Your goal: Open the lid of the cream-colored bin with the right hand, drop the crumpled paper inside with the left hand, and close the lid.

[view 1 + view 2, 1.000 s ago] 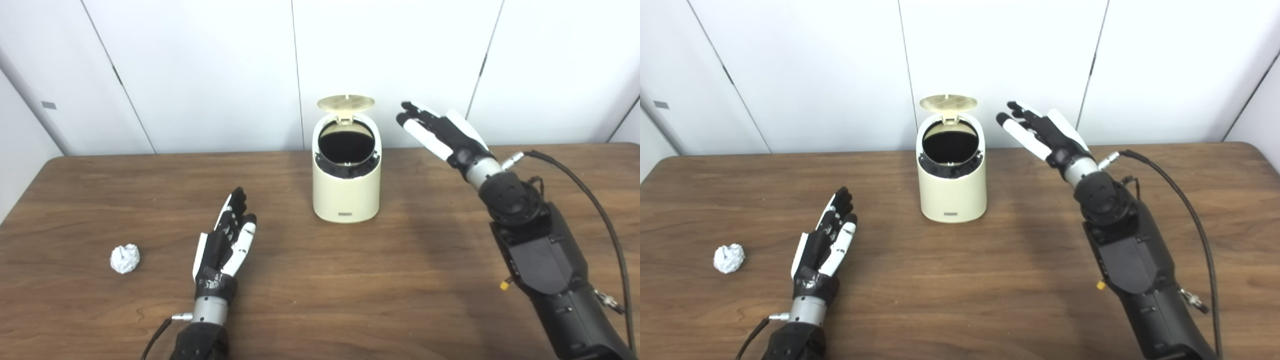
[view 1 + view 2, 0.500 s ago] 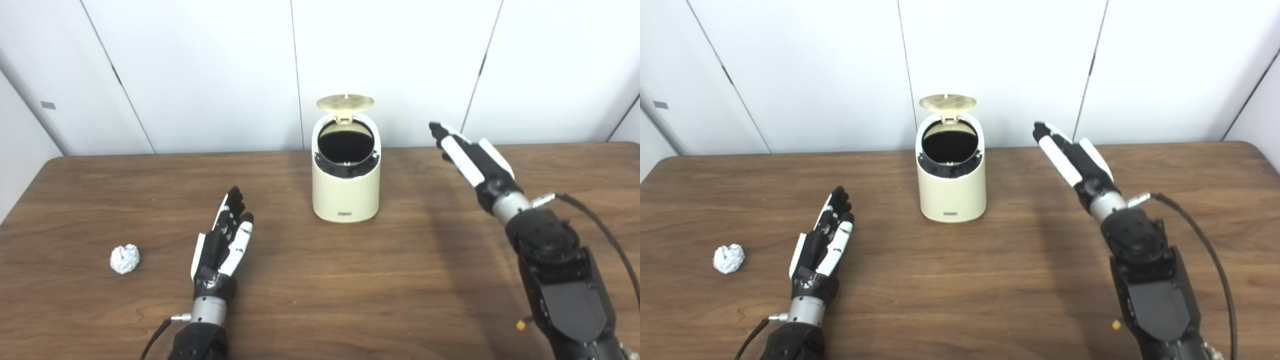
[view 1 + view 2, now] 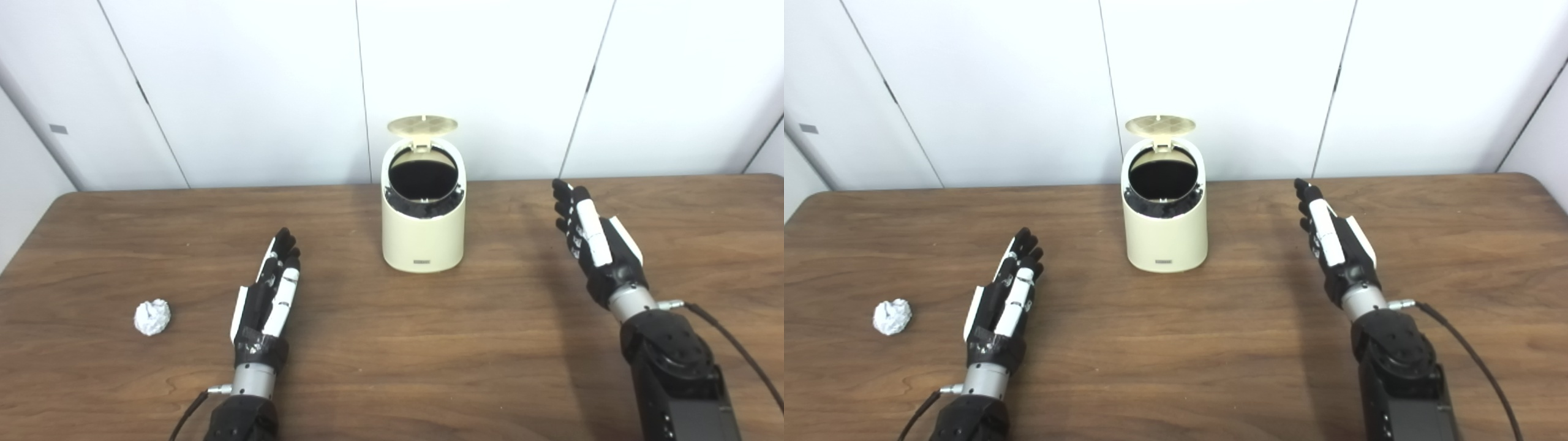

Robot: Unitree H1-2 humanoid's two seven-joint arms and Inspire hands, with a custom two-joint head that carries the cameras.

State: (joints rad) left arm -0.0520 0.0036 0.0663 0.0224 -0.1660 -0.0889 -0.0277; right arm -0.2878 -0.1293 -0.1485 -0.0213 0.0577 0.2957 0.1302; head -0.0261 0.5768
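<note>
We see a brown wooden table (image 3: 392, 343) filling the lower part of both views, backed by white wall panels (image 3: 245, 86). Near the table's far middle stands the cream-colored bin (image 3: 422, 236), upright, its round lid (image 3: 422, 125) raised on the rear hinge so that we look into the dark opening. To the right of the bin and well apart from it, our right hand (image 3: 593, 245) is above the table with fingers straight and a little apart, holding nothing; a black cable (image 3: 735, 355) runs from its wrist. On the left, nearer us, our left hand (image 3: 269, 294) is held well above the wood, fingers extended and likewise empty. The crumpled paper (image 3: 152, 316) sits on the table left of the left hand, near it but not touching, and far from the bin.
</note>
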